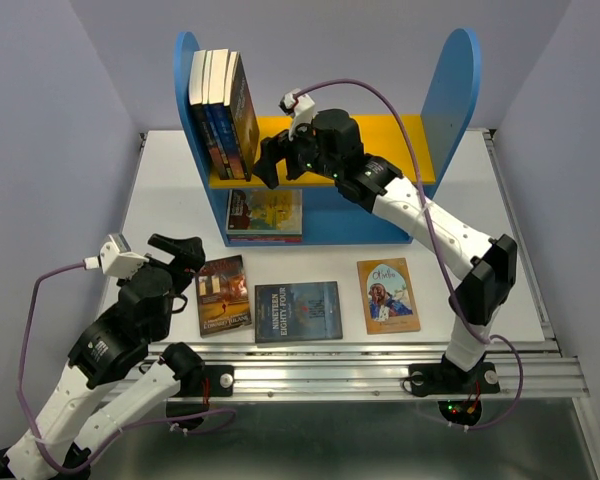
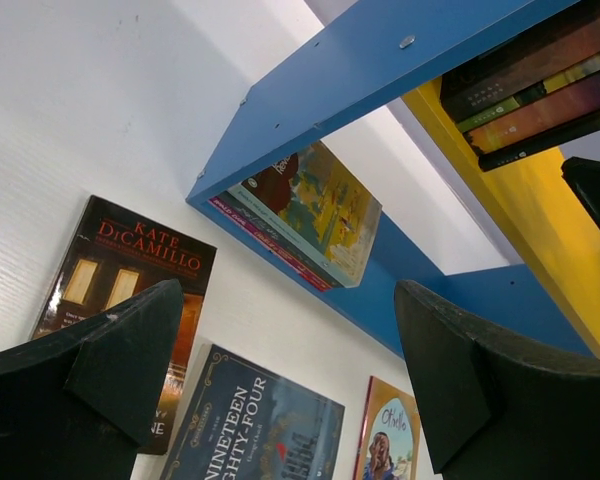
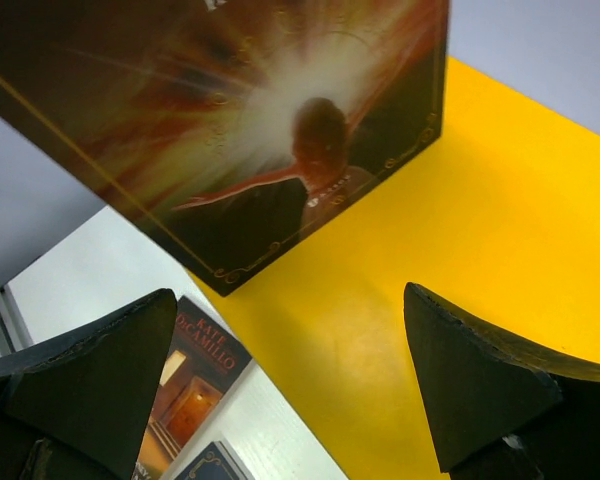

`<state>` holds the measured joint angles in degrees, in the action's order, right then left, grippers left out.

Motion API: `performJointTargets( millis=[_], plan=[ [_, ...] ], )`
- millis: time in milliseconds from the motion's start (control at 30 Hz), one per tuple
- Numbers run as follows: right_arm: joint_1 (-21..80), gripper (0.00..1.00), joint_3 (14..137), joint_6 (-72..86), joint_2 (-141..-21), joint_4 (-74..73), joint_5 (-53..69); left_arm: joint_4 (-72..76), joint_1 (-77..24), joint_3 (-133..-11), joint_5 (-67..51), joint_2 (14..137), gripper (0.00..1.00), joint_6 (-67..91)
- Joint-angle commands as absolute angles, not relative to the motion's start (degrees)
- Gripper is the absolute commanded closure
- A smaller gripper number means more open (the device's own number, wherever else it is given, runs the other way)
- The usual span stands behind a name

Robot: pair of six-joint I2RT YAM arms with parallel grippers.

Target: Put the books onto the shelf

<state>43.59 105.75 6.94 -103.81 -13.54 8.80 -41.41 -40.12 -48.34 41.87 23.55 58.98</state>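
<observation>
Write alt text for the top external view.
Several books stand on the shelf's yellow upper board, the open right gripper beside them; a small stack lies flat in the lower compartment. Three more books lie on the white table, the open left gripper near the leftmost.

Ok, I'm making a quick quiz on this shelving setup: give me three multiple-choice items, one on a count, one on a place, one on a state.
1. How many books lie flat on the table? A. one; B. three; C. five.
2. Where is the right gripper? A. over the yellow board, by the upright books; B. low over the table; C. folded at its base.
3. The left gripper is: A. shut on a book; B. open, empty; C. shut, empty.
1B: three covers in a row. 2A: its view looks down on the board. 3B: fingers apart, nothing between.
</observation>
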Motion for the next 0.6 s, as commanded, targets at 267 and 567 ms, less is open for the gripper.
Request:
performJointTargets(
  millis=[267, 567],
  plan=[
    [45.18, 0.00, 112.76, 5.10, -107.58, -14.77, 10.55, -40.60, -40.25, -48.60, 43.50, 22.77, 0.01, 56.25],
    [45.18, 0.00, 115.22, 5.71, -110.04, -14.94, 5.89, -40.69, -40.25, -48.60, 43.59, 22.85, 0.01, 56.42]
  ],
)
